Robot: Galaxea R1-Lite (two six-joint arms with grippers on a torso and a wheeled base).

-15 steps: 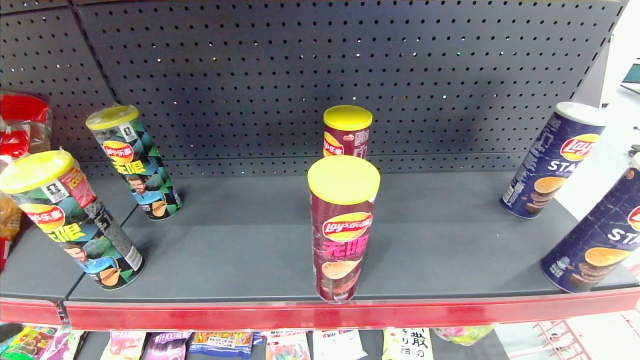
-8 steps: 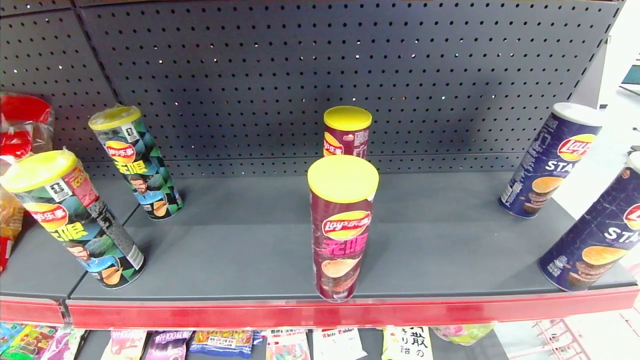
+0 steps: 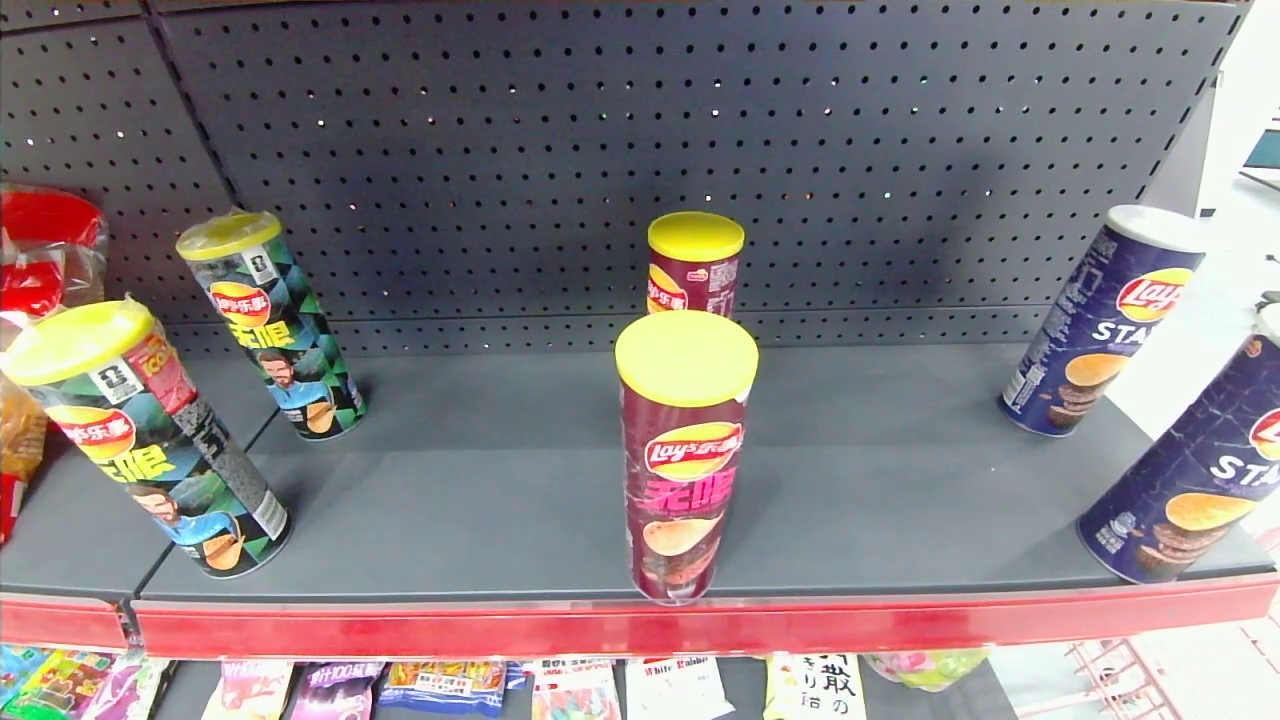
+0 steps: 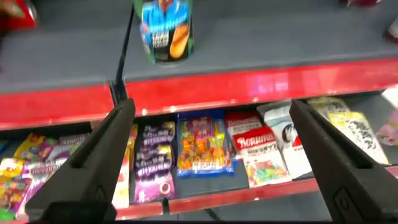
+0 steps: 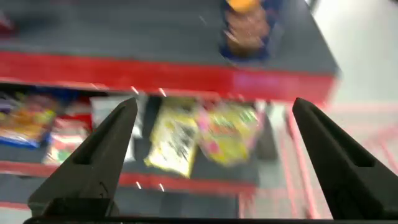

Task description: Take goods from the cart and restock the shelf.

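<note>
Shelf (image 3: pixel 480 500) with chip cans (image 3: pixel 686 450), bags (image 3: pixel 440 685) beneath

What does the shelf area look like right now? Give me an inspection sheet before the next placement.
Surface: grey shelf with a red front edge, wide bare gaps between the can rows.
Job's things: six chip cans standing in pairs, front and back: green-patterned cans left, maroon cans centre, dark blue cans right.
Clutter: bagged goods at the shelf's left end.
Grippers: left gripper and right gripper open, empty, in front of the lower shelf.
Cables: nothing seen.
Surroundings: perforated back panel; snack bags on the lower shelf; pink wire frame low on the right.
</note>
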